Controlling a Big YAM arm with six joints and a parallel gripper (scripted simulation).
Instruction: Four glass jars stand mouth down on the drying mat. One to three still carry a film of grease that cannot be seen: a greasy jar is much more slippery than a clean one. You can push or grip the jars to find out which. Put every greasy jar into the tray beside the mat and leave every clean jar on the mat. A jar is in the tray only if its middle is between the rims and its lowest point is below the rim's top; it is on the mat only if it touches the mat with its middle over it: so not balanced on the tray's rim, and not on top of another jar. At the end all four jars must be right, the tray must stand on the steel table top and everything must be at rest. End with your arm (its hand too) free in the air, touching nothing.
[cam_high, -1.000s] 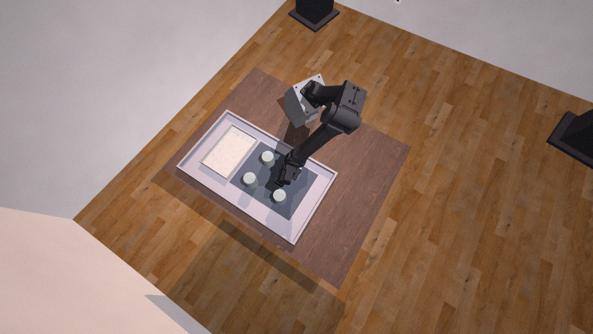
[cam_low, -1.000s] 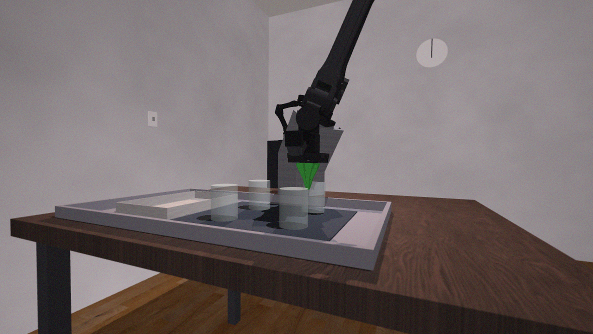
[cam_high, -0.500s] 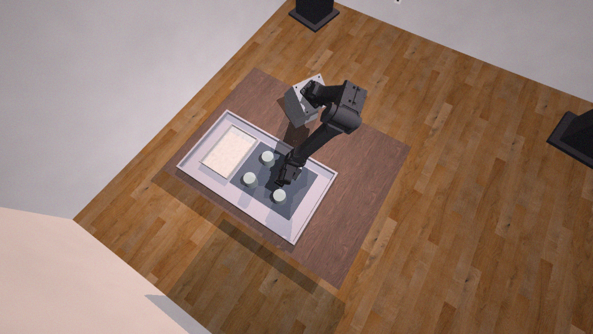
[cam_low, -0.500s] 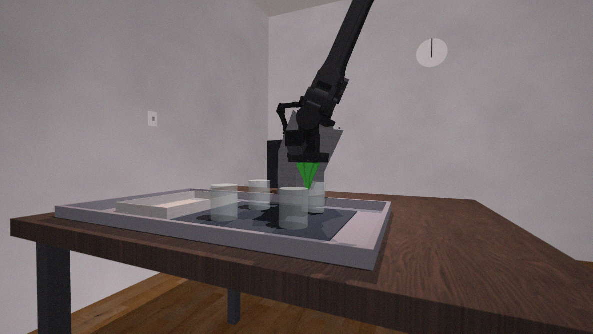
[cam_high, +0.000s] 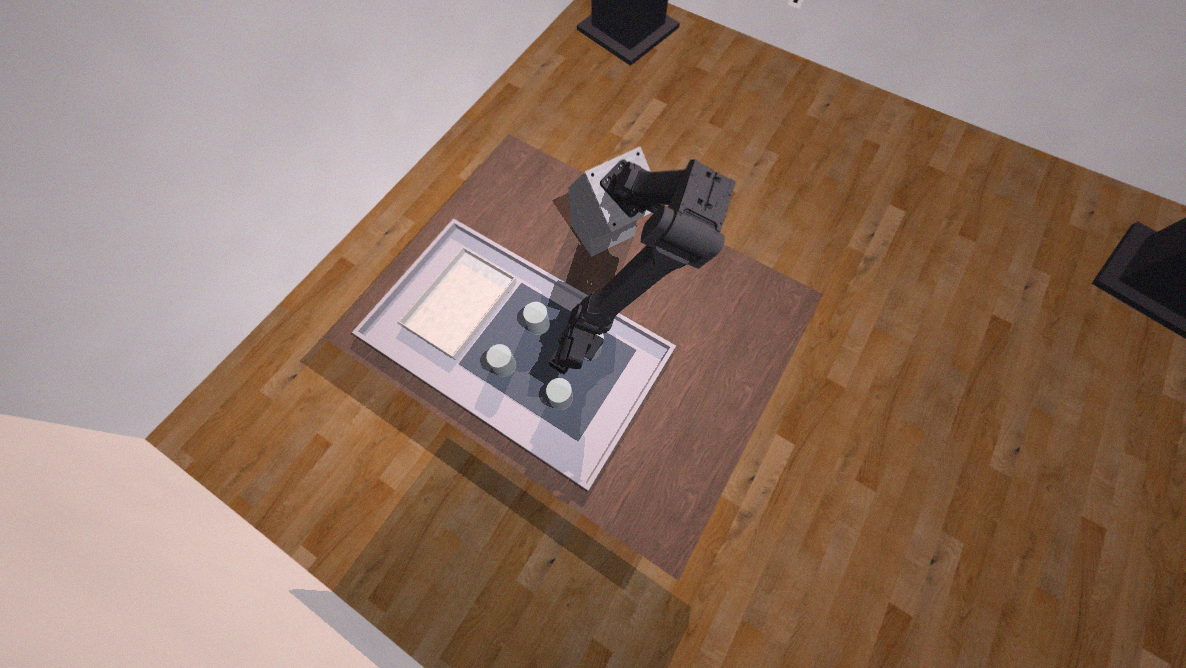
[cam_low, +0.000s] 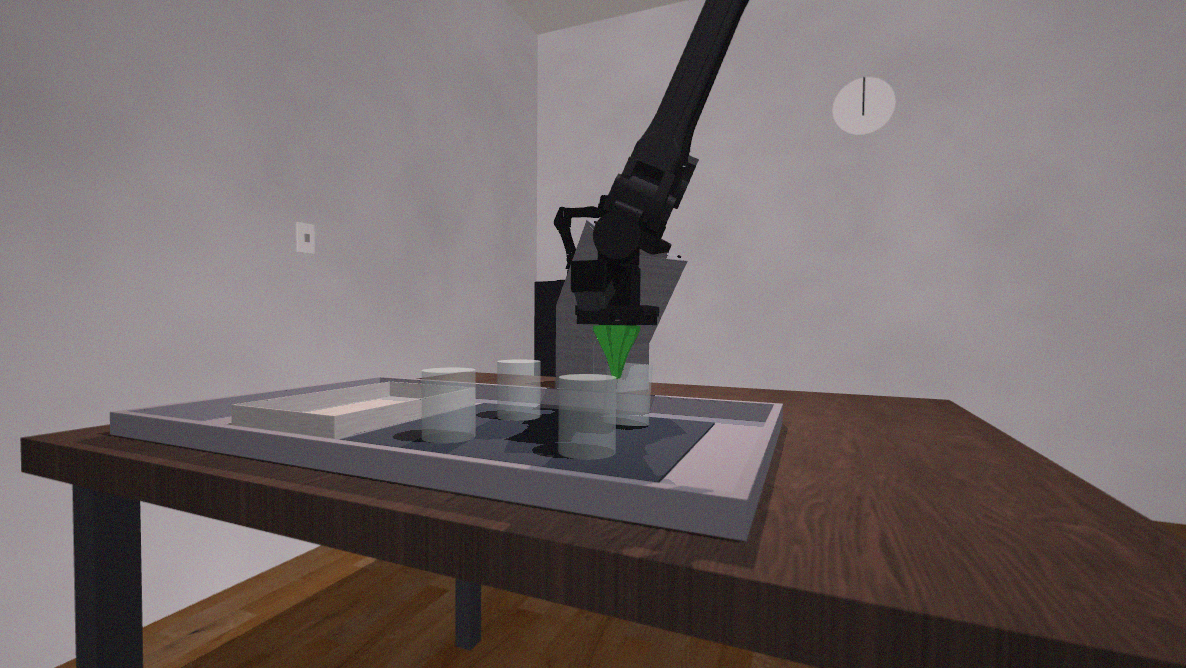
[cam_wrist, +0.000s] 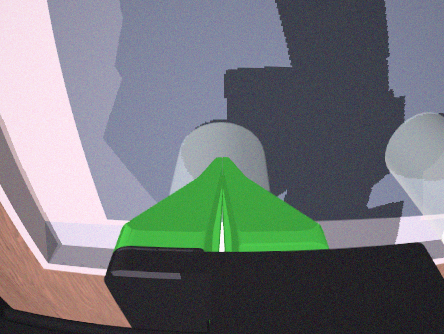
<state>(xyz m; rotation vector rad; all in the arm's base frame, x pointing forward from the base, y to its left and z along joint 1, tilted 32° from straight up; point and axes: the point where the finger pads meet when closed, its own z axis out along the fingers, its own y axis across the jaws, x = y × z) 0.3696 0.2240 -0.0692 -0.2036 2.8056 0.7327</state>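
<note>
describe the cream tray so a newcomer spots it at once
On the wooden table sits a big pale rimmed surround. Inside, beside the dark mat, lies the cream tray, the only low rectangular box near four upright jars.

1 round clock (cam_low: 863, 106) hangs on a grey wall (cam_low: 995, 207) above wood flooring (cam_high: 912, 373) (cam_low: 273, 614).

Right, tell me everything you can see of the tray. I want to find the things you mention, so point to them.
The tray (cam_high: 422, 298) (cam_low: 286, 425) is a shallow, open rectangle with low upright walls, cream inside and pale greyish outside, its material uncertain. It sits flat and upright beside the dark mat (cam_high: 597, 398) (cam_low: 663, 448), within the larger rimmed surface. No jar is in it, and the tool (cam_low: 616, 375) (cam_wrist: 222, 168) is away from it.
</note>
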